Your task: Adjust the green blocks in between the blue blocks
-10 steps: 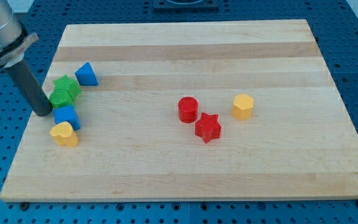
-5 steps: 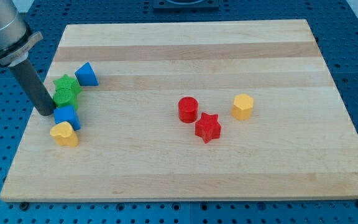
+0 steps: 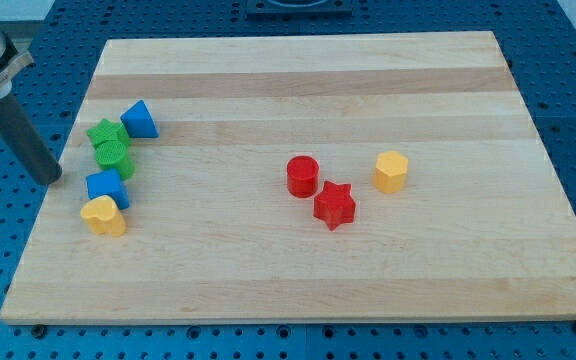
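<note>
To the right of my tip (image 3: 50, 179): green cylinder (image 3: 114, 156), green star (image 3: 104, 133)
Flanking blocks: 2 blue (image 3: 140, 119), (image 3: 106, 186)
Tip end: bare rod, touching nothing

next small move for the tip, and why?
Probably none beyond a small check: hold my tip off at the view's left of the cluster. The green star block and green round block already sit in line between the blue triangular block above and the blue block below. If anything, a light nudge of the green star rightward would straighten the row.
</note>
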{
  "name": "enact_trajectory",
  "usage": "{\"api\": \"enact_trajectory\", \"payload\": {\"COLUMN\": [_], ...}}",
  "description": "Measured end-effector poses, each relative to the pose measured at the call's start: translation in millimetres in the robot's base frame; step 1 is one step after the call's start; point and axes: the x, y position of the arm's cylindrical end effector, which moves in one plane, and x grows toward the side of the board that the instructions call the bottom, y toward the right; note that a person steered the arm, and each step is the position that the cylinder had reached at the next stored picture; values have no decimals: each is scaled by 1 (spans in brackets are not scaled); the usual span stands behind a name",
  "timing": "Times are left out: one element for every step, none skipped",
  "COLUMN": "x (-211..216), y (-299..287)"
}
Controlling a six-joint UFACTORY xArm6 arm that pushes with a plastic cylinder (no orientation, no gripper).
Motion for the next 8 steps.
{"api": "enact_trajectory", "payload": {"x": [-38,-61,-60,-66,-66,-66,-66,-66], "y": [-1,-1,17,36,42,58,72,73]}}
